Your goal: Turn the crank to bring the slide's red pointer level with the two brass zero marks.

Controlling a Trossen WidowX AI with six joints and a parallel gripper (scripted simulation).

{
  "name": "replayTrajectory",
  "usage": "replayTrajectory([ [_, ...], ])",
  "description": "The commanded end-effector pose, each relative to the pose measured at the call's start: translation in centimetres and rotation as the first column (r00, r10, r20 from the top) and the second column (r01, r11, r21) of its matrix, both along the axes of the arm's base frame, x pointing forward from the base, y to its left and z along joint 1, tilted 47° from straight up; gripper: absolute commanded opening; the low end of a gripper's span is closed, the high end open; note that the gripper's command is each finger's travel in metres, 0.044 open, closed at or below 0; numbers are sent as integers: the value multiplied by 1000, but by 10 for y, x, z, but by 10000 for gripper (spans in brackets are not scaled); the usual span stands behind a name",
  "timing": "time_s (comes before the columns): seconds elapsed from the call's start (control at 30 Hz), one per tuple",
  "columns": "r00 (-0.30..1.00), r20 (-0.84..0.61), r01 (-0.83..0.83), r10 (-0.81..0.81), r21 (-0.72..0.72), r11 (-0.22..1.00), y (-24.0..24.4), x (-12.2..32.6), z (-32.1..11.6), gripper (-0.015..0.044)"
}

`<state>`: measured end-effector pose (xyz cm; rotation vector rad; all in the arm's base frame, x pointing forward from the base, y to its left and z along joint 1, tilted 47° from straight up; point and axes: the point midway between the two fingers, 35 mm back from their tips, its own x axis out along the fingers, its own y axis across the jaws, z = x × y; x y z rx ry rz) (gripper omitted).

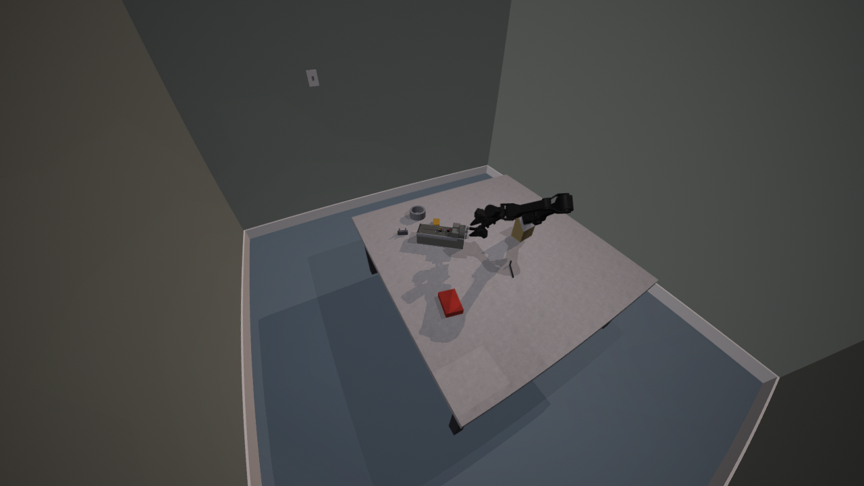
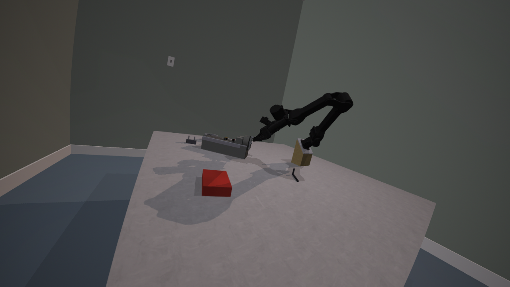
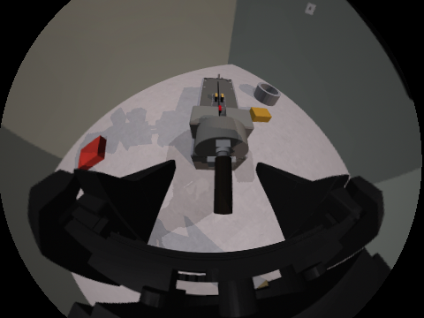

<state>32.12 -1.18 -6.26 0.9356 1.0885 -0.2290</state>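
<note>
The grey machine (image 1: pixel 439 241) (image 2: pixel 224 146) stands on the table. Its crank disc (image 3: pixel 221 134) faces me, and the black handle (image 3: pixel 223 190) sticks out toward me. The red pointer (image 3: pixel 220 109) (image 2: pixel 233 140) sits on the crank side of the two brass zero marks (image 3: pixel 219 95) (image 2: pixel 226 138), not level with them. My gripper (image 1: pixel 472 229) (image 2: pixel 254 139) (image 3: pixel 217 165) is open at the crank end. In the wrist view the handle shows in the gap between the spread fingers, with space on both sides. The top and exterior views hide most of the handle behind the fingers.
A red block (image 1: pixel 449 302) (image 2: pixel 216 178) (image 3: pixel 92 152) lies apart from the machine. A yellow block (image 1: pixel 436 221) (image 3: pixel 261 115) and a grey ring (image 1: pixel 417 217) (image 3: pixel 263 98) are beside it. A small two-pegged piece (image 1: pixel 403 232) (image 2: pixel 191 141) is past its far end. The arm's tan base block (image 2: pixel 301 157) stands opposite.
</note>
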Motion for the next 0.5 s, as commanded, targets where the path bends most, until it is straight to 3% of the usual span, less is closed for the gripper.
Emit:
replayTrajectory([
  [0.0, 1000, -15, 6, -6, 1, 1000, 5, -6, -7, 440],
  [0.2, 1000, -15, 6, -6, 2, 1000, 10, -7, -11, 440],
  [0.47, 1000, -15, 6, -6, 2, 1000, 10, -7, -11, 230],
])
